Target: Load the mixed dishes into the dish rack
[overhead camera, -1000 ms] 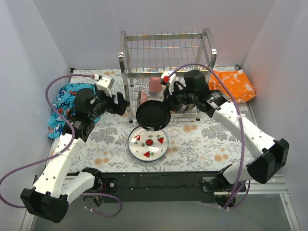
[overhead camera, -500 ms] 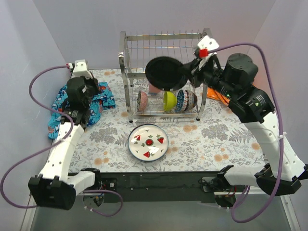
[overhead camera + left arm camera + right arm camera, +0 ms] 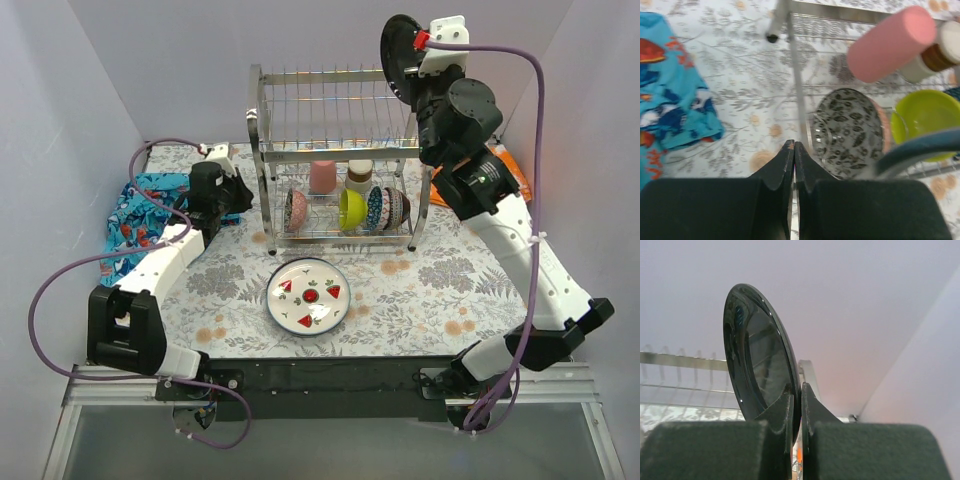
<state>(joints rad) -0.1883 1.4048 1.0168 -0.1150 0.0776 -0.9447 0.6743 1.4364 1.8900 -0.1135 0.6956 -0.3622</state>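
The right arm's jaws clench the black plate upright on edge above the dish rack's right end, while the left arm's jaws, pressed together empty, hang left of it.

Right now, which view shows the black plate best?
The right wrist view: the black plate is large and close, upright, its rim pinched in the right hand. The top external view shows it small, held up near the upper right corner of the dish rack. The left wrist view misses it.
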